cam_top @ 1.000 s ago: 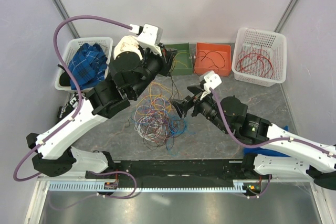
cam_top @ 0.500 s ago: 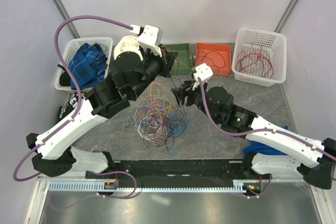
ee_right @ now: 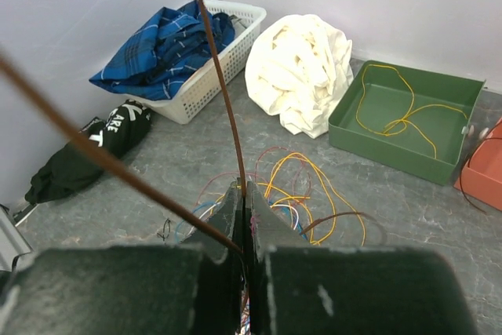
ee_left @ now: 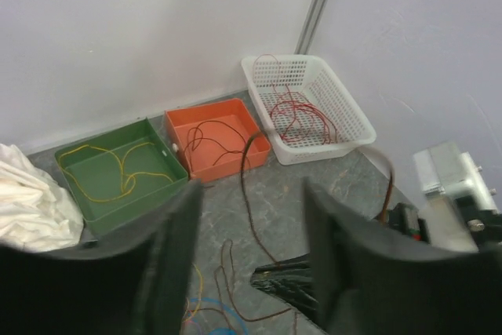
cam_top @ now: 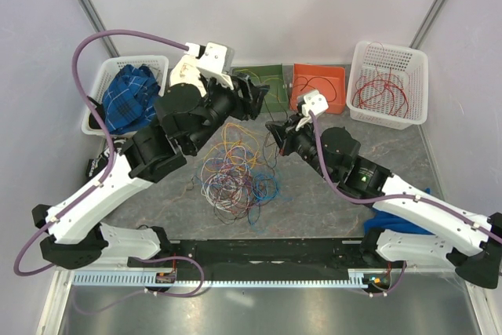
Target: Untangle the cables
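A brown cable (ee_right: 216, 76) is clamped in the right pincer (ee_right: 245, 221); the left pincer (ee_left: 251, 249) is held open above the tabletop (ee_left: 314, 174).

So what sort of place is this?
Likely a lab robot cell: white partition walls around a grey table, sorting trays and baskets along the back, tangled cables mid-table.
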Tool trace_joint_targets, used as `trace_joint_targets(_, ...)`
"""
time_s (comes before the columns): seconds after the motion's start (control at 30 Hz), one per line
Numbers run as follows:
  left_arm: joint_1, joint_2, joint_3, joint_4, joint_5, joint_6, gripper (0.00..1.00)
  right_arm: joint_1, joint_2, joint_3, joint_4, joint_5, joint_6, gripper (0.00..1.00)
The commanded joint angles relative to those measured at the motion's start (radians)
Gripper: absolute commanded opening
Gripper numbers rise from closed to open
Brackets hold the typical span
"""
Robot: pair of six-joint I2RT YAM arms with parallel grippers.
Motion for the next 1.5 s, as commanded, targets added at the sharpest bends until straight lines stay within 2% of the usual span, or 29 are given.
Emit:
trace_joint_targets(0.0, 0.001, -0.043, -0.063, 0.020, -0.049, -0.001, 0.98, -0.001, -0.032, 0.057, -0.017, 0.006, 0.015, 0.00)
trace_joint_targets(0.23, 0.001, -0.173, -0.284, 0.018, -0.089, -0.073, 1.00, -0.047, 0.035, 0.181, -0.159, 0.060, 0.027, 0.00)
trace_joint_targets(0.33, 0.001, -0.256, -0.396, 0.014, -0.081, -0.145, 1.00, -0.127, 0.083, 0.241, -0.201, 0.055, 0.070, 0.00)
trace_joint_targets(0.47, 0.001, -0.354, -0.552, 0.014, -0.052, -0.246, 1.00, -0.336, 0.202, 0.363, -0.232, 0.024, 0.151, 0.00)
trace_joint_targets(0.57, 0.001, -0.394, -0.627, 0.014, -0.024, -0.297, 0.99, -0.441, 0.317, 0.467, -0.227, 0.071, 0.162, 0.00)
trace_joint_targets(0.77, 0.001, -0.438, -0.747, 0.014, 0.034, -0.375, 1.00, -0.582, 0.566, 0.664, -0.193, 0.055, 0.145, 0.00)
trace_joint_targets(1.23, -0.001, -0.526, -0.925, 0.018, -0.027, -0.452, 1.00, -0.711, 0.977, 1.049, -0.187, 0.021, 0.099, 0.00)
trace_joint_targets(1.33, 0.001, -0.523, -0.951, 0.032, -0.037, -0.461, 1.00, -0.727, 1.031, 1.091, -0.199, 0.009, 0.090, 0.00)
trace_joint_targets(1.47, 0.001, -0.502, -0.973, 0.049, -0.037, -0.474, 1.00, -0.734, 1.058, 1.054, -0.201, 0.007, 0.096, 0.00)
